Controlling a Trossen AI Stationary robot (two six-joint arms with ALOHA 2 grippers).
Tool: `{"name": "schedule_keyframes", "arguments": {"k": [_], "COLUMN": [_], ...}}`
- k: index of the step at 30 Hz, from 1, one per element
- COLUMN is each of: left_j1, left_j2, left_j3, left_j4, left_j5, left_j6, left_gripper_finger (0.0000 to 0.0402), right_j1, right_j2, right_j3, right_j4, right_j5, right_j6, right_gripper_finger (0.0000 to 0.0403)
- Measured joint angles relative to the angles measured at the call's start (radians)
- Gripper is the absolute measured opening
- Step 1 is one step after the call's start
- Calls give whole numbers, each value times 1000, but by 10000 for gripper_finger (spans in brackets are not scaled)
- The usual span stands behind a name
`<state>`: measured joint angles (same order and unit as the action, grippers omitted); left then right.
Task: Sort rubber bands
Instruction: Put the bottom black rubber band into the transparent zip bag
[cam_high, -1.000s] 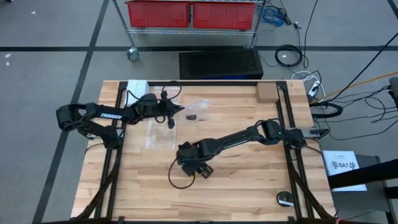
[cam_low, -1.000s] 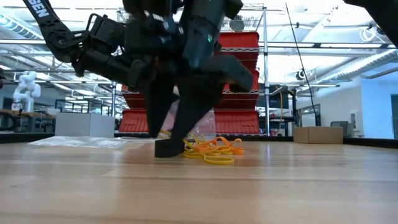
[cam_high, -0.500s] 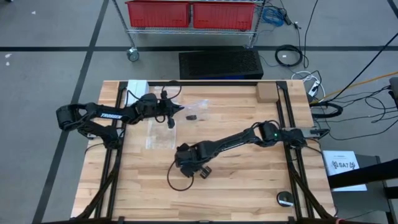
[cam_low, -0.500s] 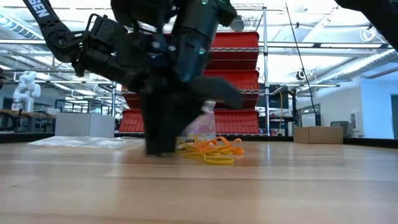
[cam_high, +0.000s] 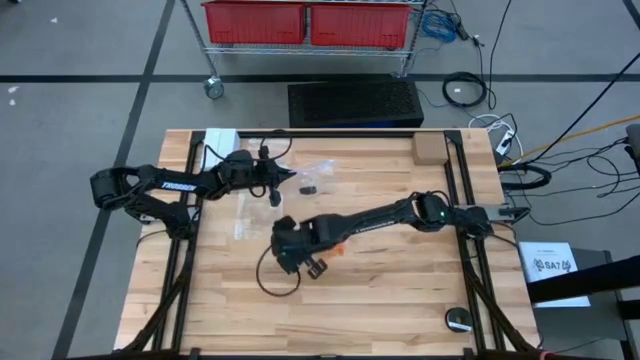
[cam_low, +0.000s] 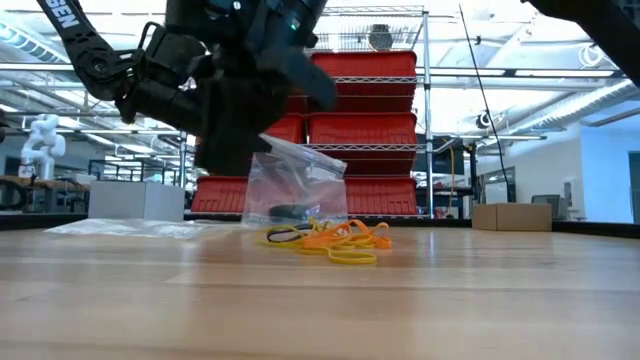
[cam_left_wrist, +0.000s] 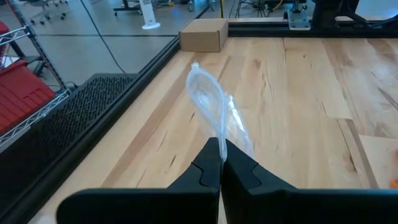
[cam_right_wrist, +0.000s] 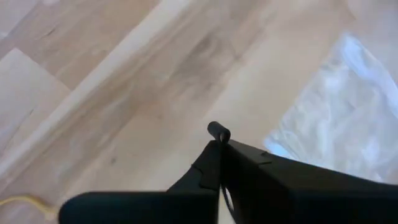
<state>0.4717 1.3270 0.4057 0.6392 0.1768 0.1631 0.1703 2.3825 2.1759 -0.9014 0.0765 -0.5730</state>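
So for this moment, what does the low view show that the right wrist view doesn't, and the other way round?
Only the low view shows the pile of orange and yellow rubber bands on the table and the upright clear bag behind it, with something dark inside. Only the right wrist view shows the right gripper shut on a small black rubber band, with a flat clear bag lying beyond it. Both show the wooden tabletop and clear plastic bags.

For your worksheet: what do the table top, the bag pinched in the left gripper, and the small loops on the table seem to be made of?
Table top: pale wood planks, visible grain, smooth matte finish.
Bag: thin clear plastic film, see-through and creased.
Loops: probably rubber, thin, limp, orange and yellow.
Left gripper: dark, matte.
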Motion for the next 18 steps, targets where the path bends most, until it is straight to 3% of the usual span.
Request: {"name": "schedule_keyframes", "arguments": {"k": [5, 18], "left_j1": [-1, -1], "left_j2": [0, 0], "left_j3": [0, 0], "left_j4": [0, 6], "left_j5": [4, 42], "left_j6": [0, -9], "left_gripper_finger": [2, 2], "right_j1": [-45, -107], "right_j2": [-29, -270], "right_j3": [60, 64], "right_j4": [-74, -43], "right_j5": [-4, 0], "right_j6": [23, 113], "right_gripper_finger": [1, 0]}}
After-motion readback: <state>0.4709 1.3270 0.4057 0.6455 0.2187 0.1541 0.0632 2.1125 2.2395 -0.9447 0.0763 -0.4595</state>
